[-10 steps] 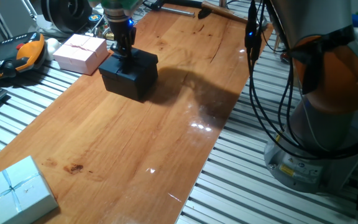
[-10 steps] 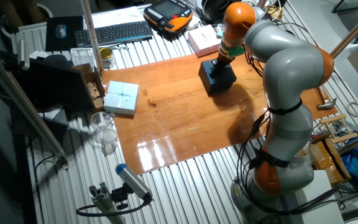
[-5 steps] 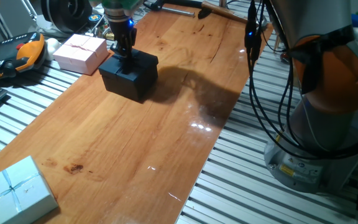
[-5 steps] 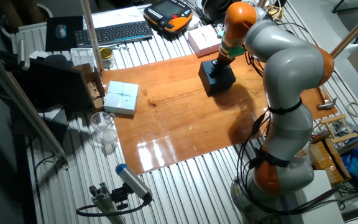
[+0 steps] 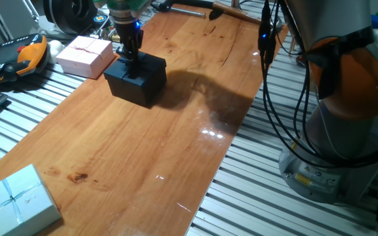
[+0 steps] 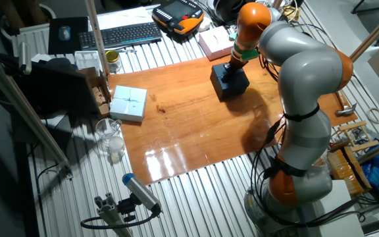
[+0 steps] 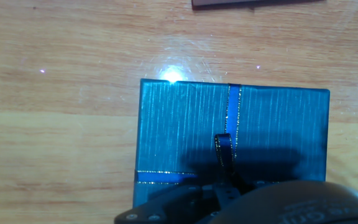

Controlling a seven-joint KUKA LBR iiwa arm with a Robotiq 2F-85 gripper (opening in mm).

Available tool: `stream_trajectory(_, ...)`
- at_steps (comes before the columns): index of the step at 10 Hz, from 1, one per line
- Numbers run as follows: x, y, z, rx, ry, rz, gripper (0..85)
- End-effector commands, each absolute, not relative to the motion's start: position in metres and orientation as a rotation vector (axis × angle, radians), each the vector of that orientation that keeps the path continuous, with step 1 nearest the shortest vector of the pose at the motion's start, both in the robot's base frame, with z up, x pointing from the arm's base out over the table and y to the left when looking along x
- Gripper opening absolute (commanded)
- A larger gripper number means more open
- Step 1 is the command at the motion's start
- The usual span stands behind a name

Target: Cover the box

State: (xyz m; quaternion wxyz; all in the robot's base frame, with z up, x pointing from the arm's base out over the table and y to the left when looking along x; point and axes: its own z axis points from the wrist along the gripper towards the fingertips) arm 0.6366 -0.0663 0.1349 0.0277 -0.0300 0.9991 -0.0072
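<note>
My gripper [image 5: 131, 58] sits directly above the box [image 5: 136, 77] at the counter's [image 5: 176, 144] 11 o'clock corner, jaws pinching the lid [image 7: 232, 134] bow dead centre, lid square on top, pink box [image 5: 84, 54] at 9.

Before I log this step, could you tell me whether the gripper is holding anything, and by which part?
The gripper stands on top of the lidded black box, at the lid's ribbon loop; whether its fingers clamp the loop cannot be told.
</note>
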Motion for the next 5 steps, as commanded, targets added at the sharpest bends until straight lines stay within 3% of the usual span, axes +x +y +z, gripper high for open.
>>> stream_trajectory(1,0.6365,-0.0661,0.135,-0.094,3.085,-0.024,0.0)
stream_trajectory(5,0.6372,-0.0658,0.1341,-0.106,3.086,-0.022,0.0)
